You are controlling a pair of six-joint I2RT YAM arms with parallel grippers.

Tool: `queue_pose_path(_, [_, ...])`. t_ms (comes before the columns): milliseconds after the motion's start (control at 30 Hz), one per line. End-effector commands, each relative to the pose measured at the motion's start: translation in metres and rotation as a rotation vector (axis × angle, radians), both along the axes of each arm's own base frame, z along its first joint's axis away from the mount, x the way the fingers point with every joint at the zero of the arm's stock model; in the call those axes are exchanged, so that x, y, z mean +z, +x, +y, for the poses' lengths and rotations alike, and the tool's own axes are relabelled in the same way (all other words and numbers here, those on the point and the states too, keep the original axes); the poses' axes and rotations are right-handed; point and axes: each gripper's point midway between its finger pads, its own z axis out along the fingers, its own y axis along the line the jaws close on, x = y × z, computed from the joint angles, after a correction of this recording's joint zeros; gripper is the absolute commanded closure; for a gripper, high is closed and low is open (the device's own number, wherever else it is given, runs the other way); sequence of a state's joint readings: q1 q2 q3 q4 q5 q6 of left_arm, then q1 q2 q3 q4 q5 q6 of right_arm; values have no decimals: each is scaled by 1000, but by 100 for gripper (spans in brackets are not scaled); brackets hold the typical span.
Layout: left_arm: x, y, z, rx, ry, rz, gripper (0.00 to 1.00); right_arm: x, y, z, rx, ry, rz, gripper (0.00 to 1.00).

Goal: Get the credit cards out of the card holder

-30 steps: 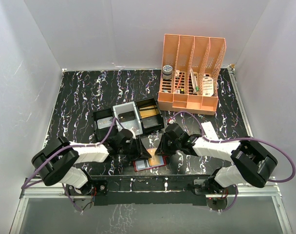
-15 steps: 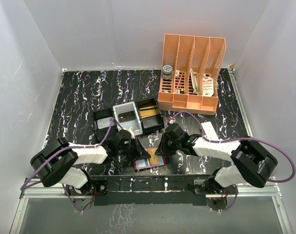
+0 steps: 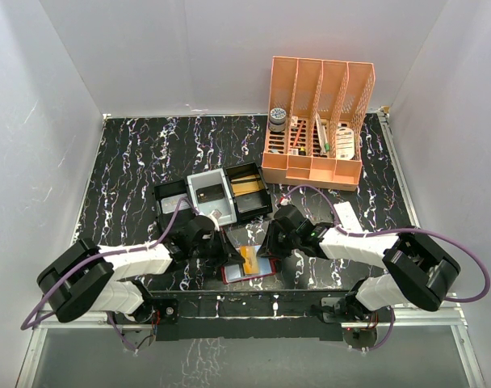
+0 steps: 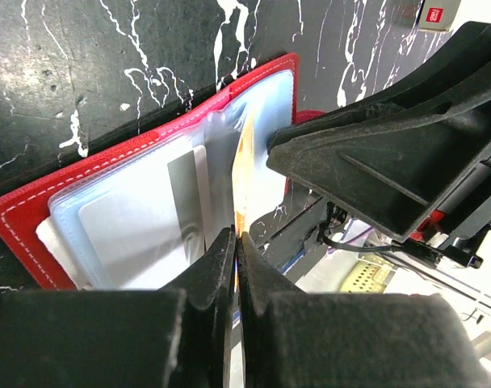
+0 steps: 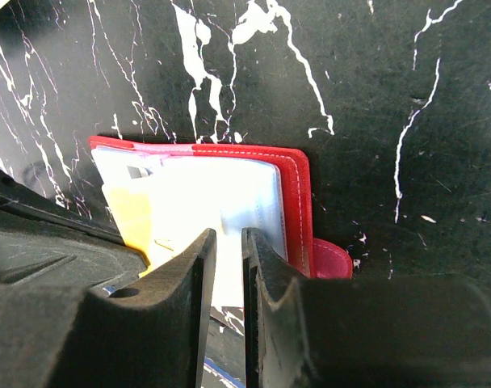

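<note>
Card holder (image 3: 249,272) lies open at the surface's (image 3: 132,162) near edge, left end effector (image 4: 236,242) has just clamped onto an orange card (image 4: 244,174), clear wrist-side and from above, right end effector (image 5: 229,242) narrowly parted over it.

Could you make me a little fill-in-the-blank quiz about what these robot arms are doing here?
1. The card holder lying open is ___.
2. The left fingers are shut on an ___ card.
3. The marbled table is black with ___ veins.
Missing words: red; orange; white.
</note>
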State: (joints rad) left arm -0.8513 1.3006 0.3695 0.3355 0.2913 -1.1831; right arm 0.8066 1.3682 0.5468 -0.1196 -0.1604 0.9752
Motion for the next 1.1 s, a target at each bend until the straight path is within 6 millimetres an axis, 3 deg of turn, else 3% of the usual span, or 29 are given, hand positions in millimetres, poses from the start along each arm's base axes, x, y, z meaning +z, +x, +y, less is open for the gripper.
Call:
queue_pose_path(0, [11, 2, 0, -10, 0, -38, 100, -6, 2, -6, -14, -32, -3, 81])
queue_pose_path(300, [9, 2, -5, -32, -11, -30, 100, 48, 15, 25, 72, 106, -102, 73])
queue_pose_path(400, [8, 2, -6, -32, -11, -30, 100, 57, 15, 32, 94, 145, -114, 73])
queue_pose_path(467, [8, 2, -6, -31, -11, -30, 100, 54, 14, 35, 109, 155, -110, 73])
queue_pose_path(700, [9, 3, -7, -34, -15, -30, 100, 11, 1, 24, 103, 61, 19, 74])
queue_pose_path(767, [9, 3, -8, -36, -19, -31, 94, 4, -1, 20, 96, 38, 31, 74])
queue_pose_path(867, [10, 2, -10, -40, -35, -30, 86, -1, -2, 15, 89, 7, 35, 75])
queue_pose_path(1067, [8, 1, -16, -57, -57, -17, 81, -2, -2, 13, 79, 7, 29, 75])
